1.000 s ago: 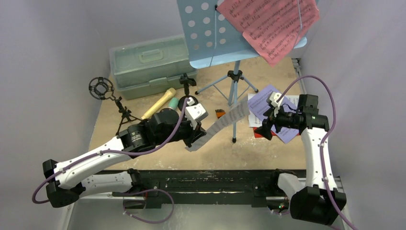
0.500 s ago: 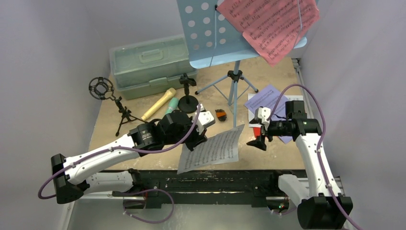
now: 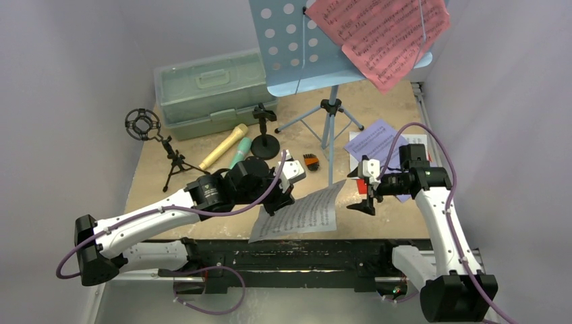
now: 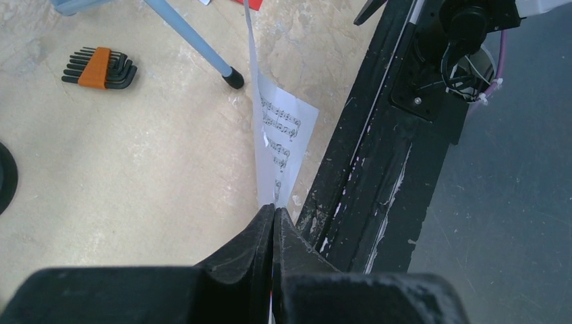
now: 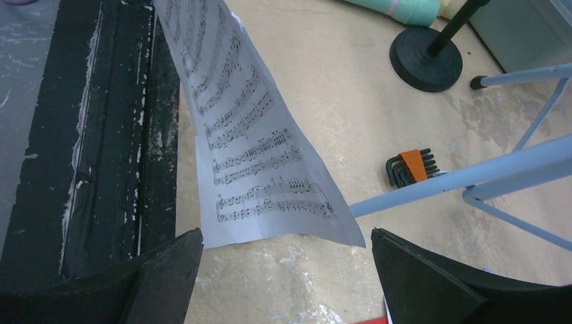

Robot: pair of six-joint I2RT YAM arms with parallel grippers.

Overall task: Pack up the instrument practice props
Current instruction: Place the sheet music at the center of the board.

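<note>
Left claw (image 4: 273,216): squeezed together, pinching one corner of the white music sheet (image 3: 303,212).
Right claw (image 3: 359,192): its two fingers are wide apart and it holds nothing.
White music sheet: it hangs bent from the left claw, over the near edge of the table (image 3: 378,101) and the black rail (image 3: 303,253). Its loose end is just in front of the right claw and is not touching it.
Music rack (image 3: 290,47): light blue with round holes. It stands on its three legs near the back of the table.
Red music sheet (image 3: 381,34): it sits on the rack, tilted, with a corner sticking out past the edge.
Purple music sheet (image 3: 378,138): it lies flat on the table at the right, partly under the right arm.
Tan microphone (image 3: 224,146) and teal microphone (image 3: 240,150): they lie side by side on the table, in front of the green case (image 3: 209,91).
Round-base mic holder (image 3: 264,138): it stands upright just beside the teal microphone.
Ring-top tripod (image 3: 145,125): it stands at the left side of the table, well apart from the rack.
Green case: its lid is closed and it sits at the back left.
Little orange and black tool set (image 3: 310,160): it lies on the table near the rack's legs.
</note>
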